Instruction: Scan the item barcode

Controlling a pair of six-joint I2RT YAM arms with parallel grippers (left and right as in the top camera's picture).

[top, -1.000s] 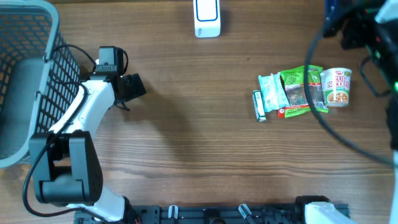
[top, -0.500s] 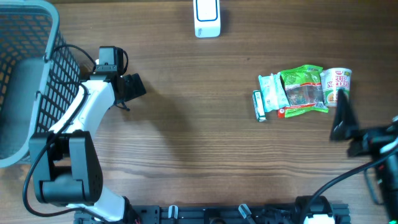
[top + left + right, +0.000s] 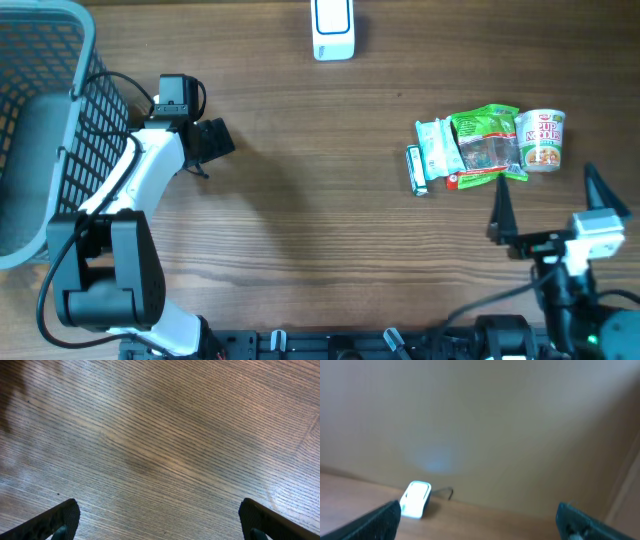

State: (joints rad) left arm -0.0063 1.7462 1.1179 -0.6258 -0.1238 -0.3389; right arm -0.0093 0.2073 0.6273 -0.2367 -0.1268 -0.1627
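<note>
Several grocery items lie together at the right of the table: a cup of noodles (image 3: 545,140), a green snack packet (image 3: 487,142), a pale green pouch (image 3: 437,150) and a small tube (image 3: 415,170). The white barcode scanner (image 3: 333,28) stands at the far edge and shows small in the right wrist view, scanner (image 3: 416,499). My right gripper (image 3: 550,205) is open and empty, just in front of the items with its fingers pointing toward the far side. My left gripper (image 3: 207,140) is open over bare wood, well to the left; the left gripper (image 3: 160,527) holds nothing.
A grey mesh basket (image 3: 40,130) fills the left edge, beside the left arm. A beige wall (image 3: 485,420) rises behind the table's far edge. Bare wooden tabletop (image 3: 320,200) separates the left gripper from the items.
The right arm swung from the far right corner, past the items, down to the front right. Its fingers now point away from the front edge. The left arm and items have not moved.
</note>
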